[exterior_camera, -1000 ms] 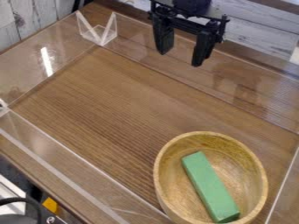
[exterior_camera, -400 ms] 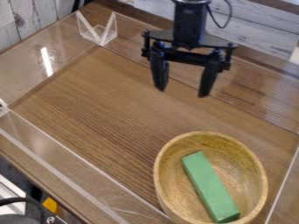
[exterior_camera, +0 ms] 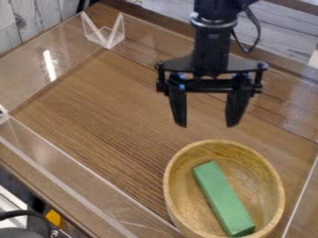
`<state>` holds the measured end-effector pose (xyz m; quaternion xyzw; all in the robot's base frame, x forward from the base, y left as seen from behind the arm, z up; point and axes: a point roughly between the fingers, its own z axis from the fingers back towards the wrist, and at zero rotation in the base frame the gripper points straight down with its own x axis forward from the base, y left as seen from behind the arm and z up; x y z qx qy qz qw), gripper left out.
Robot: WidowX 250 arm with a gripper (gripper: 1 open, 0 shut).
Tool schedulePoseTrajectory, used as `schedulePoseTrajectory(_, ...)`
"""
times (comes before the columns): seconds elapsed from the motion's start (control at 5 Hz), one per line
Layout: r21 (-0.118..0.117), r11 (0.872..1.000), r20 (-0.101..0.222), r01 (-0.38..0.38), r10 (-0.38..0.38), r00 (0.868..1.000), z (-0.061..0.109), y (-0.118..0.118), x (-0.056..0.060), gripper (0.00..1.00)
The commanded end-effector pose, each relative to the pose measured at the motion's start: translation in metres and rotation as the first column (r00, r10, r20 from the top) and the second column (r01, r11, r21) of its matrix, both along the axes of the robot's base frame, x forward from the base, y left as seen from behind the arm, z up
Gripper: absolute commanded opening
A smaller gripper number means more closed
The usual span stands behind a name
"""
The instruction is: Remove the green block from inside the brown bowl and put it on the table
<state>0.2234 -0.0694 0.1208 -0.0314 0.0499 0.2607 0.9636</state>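
Black two-finger gripper [exterior_camera: 209, 118] spread wide, empty, pointing down, at 12 o'clock of round tan wooden bowl [exterior_camera: 266, 164]; matte green rectangular block [exterior_camera: 222, 197] inside, ungrasped, above wood-grain table [exterior_camera: 99, 112].

From my feed I look down on a brown wood-grain tabletop [exterior_camera: 112, 112], its fine streaks running in parallel across the surface. Clear plastic walls [exterior_camera: 50, 56] fence it in; the left one catches a bright glare, so light comes from above on that side. At the far corner I see a clear triangular bracket [exterior_camera: 102, 30] bracing the panels. Behind the enclosure runs a pale, whitewashed plank wall [exterior_camera: 288, 28] with horizontal seams. Along the near left edge I can make out a darker strip below the plastic, with a small yellow-and-black patch [exterior_camera: 52, 219] I cannot identify from here.
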Motion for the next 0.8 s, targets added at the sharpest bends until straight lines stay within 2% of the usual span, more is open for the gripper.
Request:
schedulePoseTrajectory(0.0, -0.031, 0.995, 0.038, -0.098, 0.099, 0.994, 0.003, -0.015, -0.012, 1.0)
schedulePoseTrajectory(0.2, -0.049, 0.983, 0.042, -0.177, 0.179, 0.983, -0.005, -0.028, -0.024, 1.0)
schedulePoseTrajectory(0.4, -0.062, 0.973, 0.052, -0.223, 0.227, 0.973, -0.016, -0.035, -0.029, 1.0)
schedulePoseTrajectory(0.6, -0.064, 0.967, 0.061, -0.245, 0.249, 0.967, -0.028, -0.038, -0.031, 1.0)
